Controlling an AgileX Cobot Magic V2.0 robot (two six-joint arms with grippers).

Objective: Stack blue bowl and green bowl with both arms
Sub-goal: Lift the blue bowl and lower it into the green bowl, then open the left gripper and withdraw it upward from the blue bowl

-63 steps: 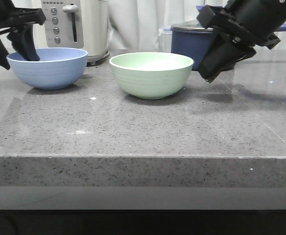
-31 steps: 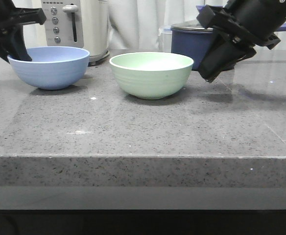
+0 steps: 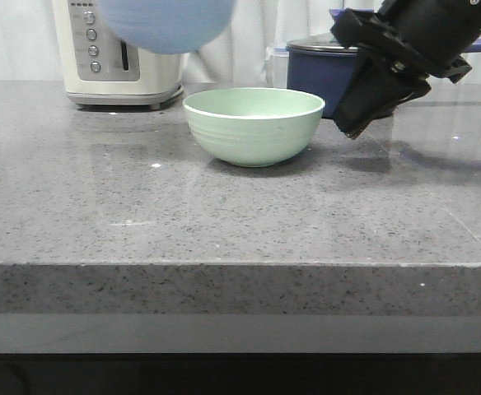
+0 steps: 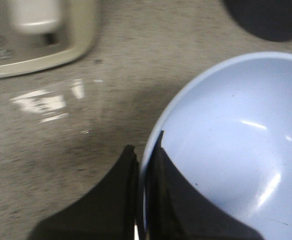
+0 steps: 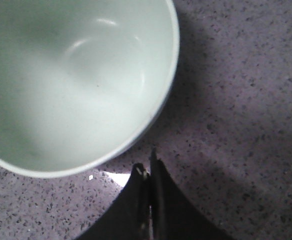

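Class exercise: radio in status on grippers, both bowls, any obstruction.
Left gripper shut on blue bowl, airborne. Right gripper shut, empty, beside green bowl. Green bowl's inside empty.

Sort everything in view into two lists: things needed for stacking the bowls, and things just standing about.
Needed: blue bowl, green bowl, left gripper, right gripper.
Standing about: toaster, dark saucepan.

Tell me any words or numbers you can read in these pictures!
None can be read. The toaster has a column of round buttons with tiny marks beside them, too small and blurred to make out. The blue bowl, green bowl and dark pot carry no writing.
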